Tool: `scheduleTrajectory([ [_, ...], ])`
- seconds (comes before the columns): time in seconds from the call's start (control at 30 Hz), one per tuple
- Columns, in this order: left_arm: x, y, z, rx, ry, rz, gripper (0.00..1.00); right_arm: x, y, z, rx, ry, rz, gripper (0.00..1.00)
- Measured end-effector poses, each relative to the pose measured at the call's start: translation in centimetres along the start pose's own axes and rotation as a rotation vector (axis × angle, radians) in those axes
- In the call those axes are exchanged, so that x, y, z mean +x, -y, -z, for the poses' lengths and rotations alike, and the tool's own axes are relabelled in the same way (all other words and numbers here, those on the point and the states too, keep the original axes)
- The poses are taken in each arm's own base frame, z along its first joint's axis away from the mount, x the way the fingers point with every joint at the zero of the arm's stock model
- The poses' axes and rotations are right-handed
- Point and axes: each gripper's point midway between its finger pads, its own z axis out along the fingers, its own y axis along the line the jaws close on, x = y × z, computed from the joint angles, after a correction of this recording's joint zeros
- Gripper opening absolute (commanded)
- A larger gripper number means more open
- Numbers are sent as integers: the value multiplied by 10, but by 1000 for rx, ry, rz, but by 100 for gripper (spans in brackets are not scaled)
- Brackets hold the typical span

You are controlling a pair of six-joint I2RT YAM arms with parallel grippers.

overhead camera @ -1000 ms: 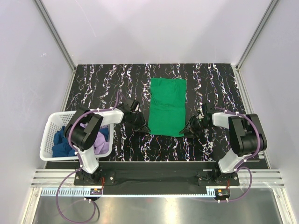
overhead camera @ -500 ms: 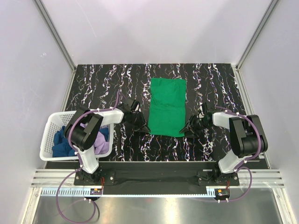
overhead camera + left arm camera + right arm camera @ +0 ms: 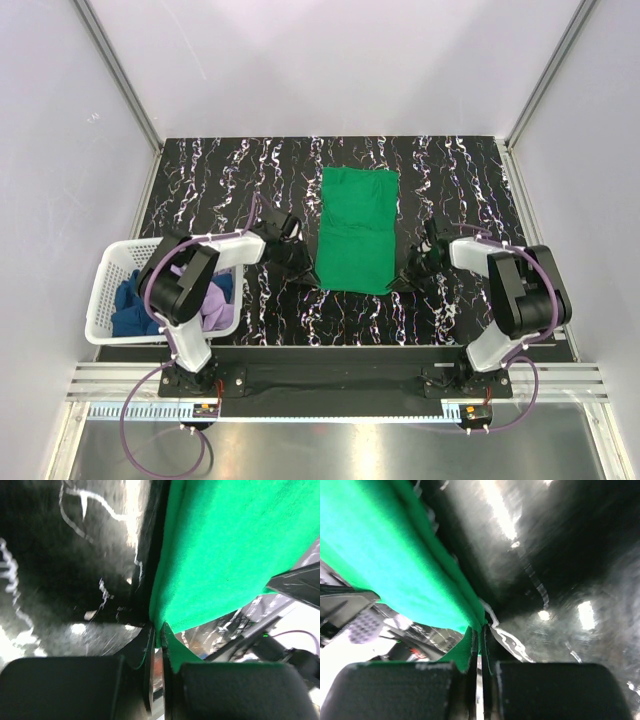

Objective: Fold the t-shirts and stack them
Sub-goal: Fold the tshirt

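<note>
At left, the basket (image 3: 105,290) holds the dark blue t-shirt (image 3: 130,305) and the lilac t-shirt (image 3: 218,305). The left gripper (image 3: 303,276) is clamped on the near-left corner of the green t-shirt (image 3: 358,228), which lies flat mid-worktop (image 3: 220,180). The right gripper (image 3: 406,279) pinches its near-right corner. Both bites look thin: 1 could slip, or uneven lifting could skew the fold.

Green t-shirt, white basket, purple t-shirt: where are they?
green t-shirt (image 3: 357,228): top external view, middle of the folded cloth.
white lattice basket (image 3: 100,290): top external view, its left wall.
lilac t-shirt (image 3: 222,303): top external view, bunched cloth at the basket's right side.
</note>
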Motion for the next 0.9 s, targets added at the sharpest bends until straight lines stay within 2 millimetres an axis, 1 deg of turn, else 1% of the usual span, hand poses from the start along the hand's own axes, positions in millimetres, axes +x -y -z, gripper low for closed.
scheduleTrajectory([
  [0.1,6,-4,6,-45,12,-45,0,6,-2,3,20,28,52,0],
  [0.23,28,-4,21,-82,23,-114,0,23,-2,18,6,58,88,0],
  [0.4,67,-2,41,-65,31,-191,0,54,1,35,-22,67,116,0],
  [0.57,107,-11,49,-79,-1,-224,0,89,4,48,-35,49,155,0],
  [0.67,125,-8,57,-70,-7,-247,0,103,6,60,-52,55,158,0],
  [0.8,140,3,71,-36,3,-267,0,118,8,75,-72,63,163,0],
  [0.9,145,6,80,-23,13,-261,0,125,14,79,-58,48,152,0],
])
